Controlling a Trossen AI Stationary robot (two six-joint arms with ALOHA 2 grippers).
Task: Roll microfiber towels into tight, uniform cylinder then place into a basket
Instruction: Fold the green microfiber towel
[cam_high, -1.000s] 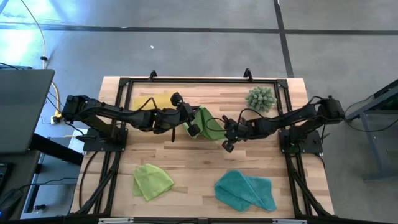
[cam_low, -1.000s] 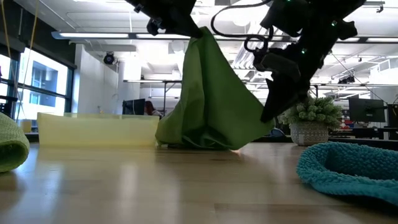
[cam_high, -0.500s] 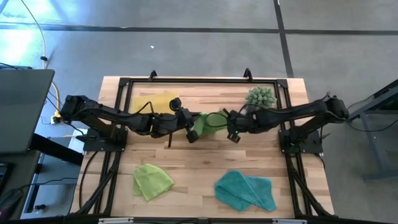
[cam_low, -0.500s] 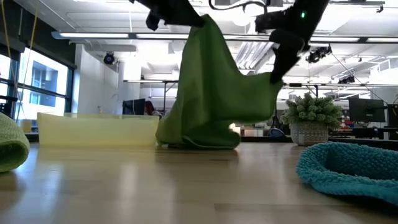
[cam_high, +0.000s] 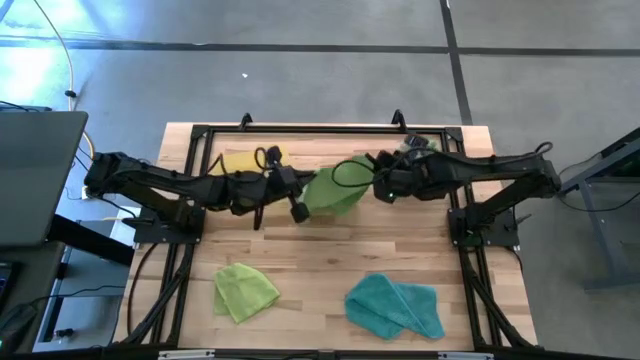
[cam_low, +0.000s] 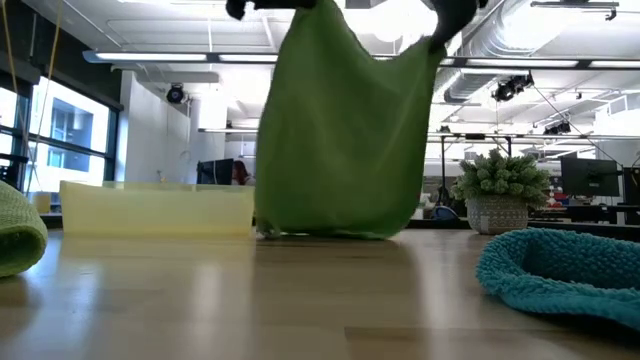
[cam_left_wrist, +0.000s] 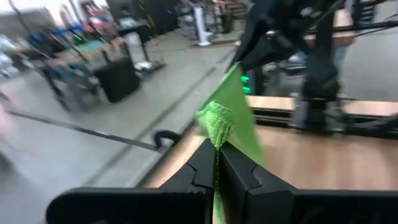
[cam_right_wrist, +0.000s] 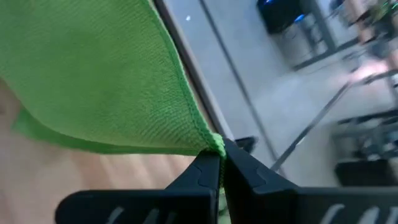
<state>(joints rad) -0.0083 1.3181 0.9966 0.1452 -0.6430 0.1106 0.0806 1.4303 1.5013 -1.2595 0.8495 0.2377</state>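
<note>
A lime towel (cam_high: 333, 192) hangs between the two grippers above the middle of the table (cam_high: 330, 255), stretched out like a sheet; in the low view it (cam_low: 345, 130) drops from the top of the picture, and its bottom edge reaches the tabletop or sits just above it, I cannot tell which. The left gripper (cam_high: 297, 207) is clenched on the towel's left corner; in the left wrist view the fingers (cam_left_wrist: 200, 171) meet with the cloth's bunched edge (cam_left_wrist: 219, 124) squeezed up between them. The right gripper (cam_high: 381, 186) is clenched on the opposite corner; in the right wrist view the fingers (cam_right_wrist: 205, 177) pinch the hemmed corner (cam_right_wrist: 214, 144) at their very tips, and the rest of the cloth (cam_right_wrist: 93, 81) spreads away from them. So the towel lies between the two pairs of jaws, a corner inside each, the body of it sagging below.

The basket (cam_high: 247, 161) sits at the far left of the table, behind the left arm; in the low view it (cam_low: 155, 208) stands just left of the hanging cloth. A second lime towel (cam_high: 245, 290) lies crumpled at the near left; the teal towel (cam_high: 395, 305) lies rumpled at the near right, well apart from both grippers. A potted plant (cam_low: 495, 195) stands at the far right.
</note>
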